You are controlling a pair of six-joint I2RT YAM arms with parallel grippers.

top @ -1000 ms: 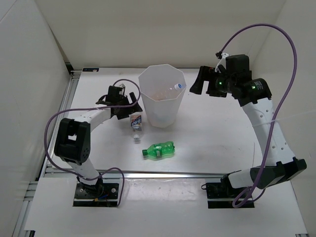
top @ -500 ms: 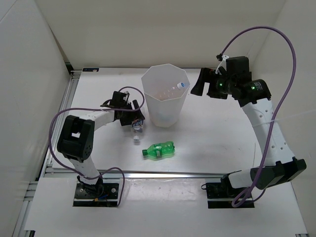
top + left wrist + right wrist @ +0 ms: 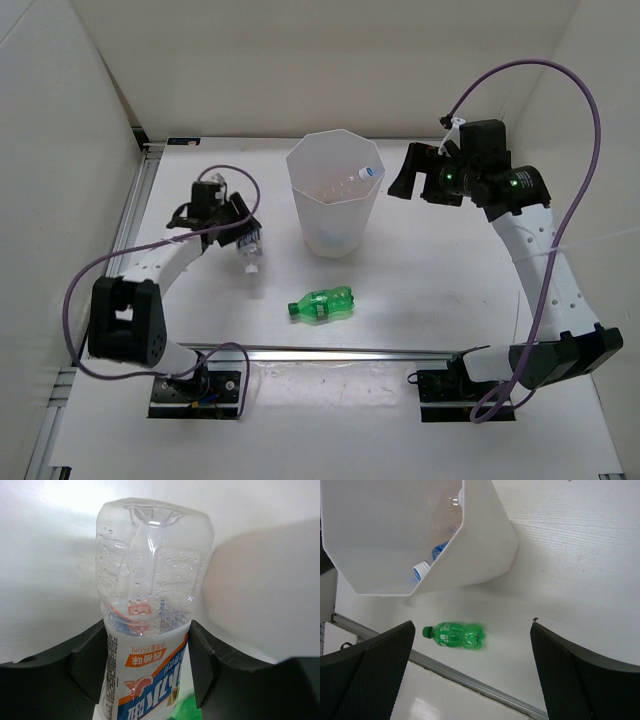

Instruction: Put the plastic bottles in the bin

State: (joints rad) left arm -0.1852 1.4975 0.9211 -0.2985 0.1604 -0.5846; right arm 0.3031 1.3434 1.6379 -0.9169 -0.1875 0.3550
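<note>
My left gripper (image 3: 241,238) is shut on the clear white-labelled plastic bottle (image 3: 250,250), held off the table left of the bin (image 3: 335,215). In the left wrist view the bottle (image 3: 150,580) fills the space between both black fingers (image 3: 85,665), base pointing away. A green bottle (image 3: 323,303) lies on its side in front of the bin. A clear bottle with a white cap (image 3: 362,174) leans inside the bin against its rim. My right gripper (image 3: 408,170) hangs open, right of the bin, holding nothing. Its wrist view looks down on the bin (image 3: 485,545) and the green bottle (image 3: 455,635).
A metal rail (image 3: 330,352) runs along the table's near edge, and white walls enclose the left, back and right sides. A purple cable (image 3: 575,150) loops above the right arm. Inside the bin, a blue-labelled bottle (image 3: 440,550) shows.
My left gripper closed on the white-labelled bottle, lifted it and carried it left, away from the bin. The bin shifted slightly to the right. The right arm barely moved.
</note>
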